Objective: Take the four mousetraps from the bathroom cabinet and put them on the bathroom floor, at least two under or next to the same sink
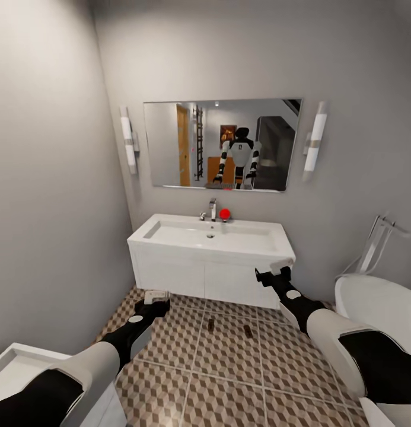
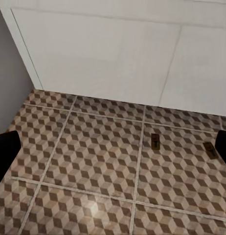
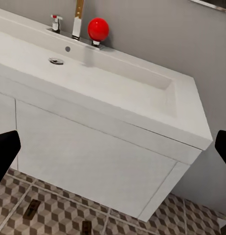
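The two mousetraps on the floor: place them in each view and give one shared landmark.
Head view: mousetraps on the bathroom floor, before the bathroom sink.
Left wrist view: right of centre.
Right wrist view: along the bottom edge.
Landmark: the sink's white front.

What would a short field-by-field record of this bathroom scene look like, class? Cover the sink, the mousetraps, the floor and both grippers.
sink: white wall-hung basin, chrome tap, red ball beside the tap
mousetraps on floor: two, left one and right one, side by side and apart, in front of the sink
floor: cube-pattern tiles
left gripper: appears open, empty, low over the floor near the sink's left end
right gripper: open, empty, raised by the sink's right front corner
bathtub: at right
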Robot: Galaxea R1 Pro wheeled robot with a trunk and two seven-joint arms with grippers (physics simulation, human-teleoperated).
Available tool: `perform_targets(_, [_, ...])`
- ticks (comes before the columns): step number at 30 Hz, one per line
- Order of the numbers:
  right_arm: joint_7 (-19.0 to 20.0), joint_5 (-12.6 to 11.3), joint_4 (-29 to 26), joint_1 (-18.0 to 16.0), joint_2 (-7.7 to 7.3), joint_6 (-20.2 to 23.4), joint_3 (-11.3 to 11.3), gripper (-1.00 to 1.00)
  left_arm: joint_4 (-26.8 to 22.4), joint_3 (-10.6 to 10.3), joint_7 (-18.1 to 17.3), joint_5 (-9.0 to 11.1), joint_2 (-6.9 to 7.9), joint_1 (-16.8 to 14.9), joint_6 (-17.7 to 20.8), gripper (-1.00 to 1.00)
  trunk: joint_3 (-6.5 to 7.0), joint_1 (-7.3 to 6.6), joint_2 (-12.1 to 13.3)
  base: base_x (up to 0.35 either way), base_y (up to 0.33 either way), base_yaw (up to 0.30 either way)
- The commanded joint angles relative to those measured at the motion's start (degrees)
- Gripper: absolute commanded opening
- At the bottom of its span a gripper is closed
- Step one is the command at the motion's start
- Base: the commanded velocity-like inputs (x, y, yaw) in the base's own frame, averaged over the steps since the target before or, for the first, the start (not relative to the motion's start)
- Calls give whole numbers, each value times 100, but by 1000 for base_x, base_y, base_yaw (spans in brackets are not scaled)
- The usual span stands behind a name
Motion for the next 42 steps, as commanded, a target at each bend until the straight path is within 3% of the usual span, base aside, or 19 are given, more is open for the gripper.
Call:
perform_targets(1, [-34,53,5,-4,-1,-10,12,100,4,-49,28,48,0,-5,-20,100,-1,3,-8,0,0,0])
perform_targets(6, [-39,58,12,-2,-2,-10,13,100,3,-49,30,48,-6,-5,-13,100,16,3,-8,0,0,0])
perform_targets(10, [-40,64,9,205,-8,-17,7,100,99,-49,29,54,-36,-5,-5,100,17,3,-8,0,0,0])
perform_targets(22, [-48,71,5,1069,-4,-145,12,100,1300,-49,28,56,-114,8,-21,100,18,3,-8,0,0,0])
perform_targets(29, [-62,66,8,1583,-11,-365,6,100,1460,-49,28,57,-66,382,-28,100,18,3,-8,0,0,0])
perform_targets(32, [-70,54,8,1964,-19,-666,3,100,1483,-49,28,57,-11,716,-31,100,18,3,-8,0,0,0])
perform_targets(35, [-69,20,11,2069,-61,-801,3,100,1486,-49,28,57,35,840,-31,100,18,3,-8,0,0,0])
perform_targets(42, [-60,-506,14,2265,-158,-946,4,100,1488,-49,28,57,136,1272,-280,100,18,3,-8,0,0,0])
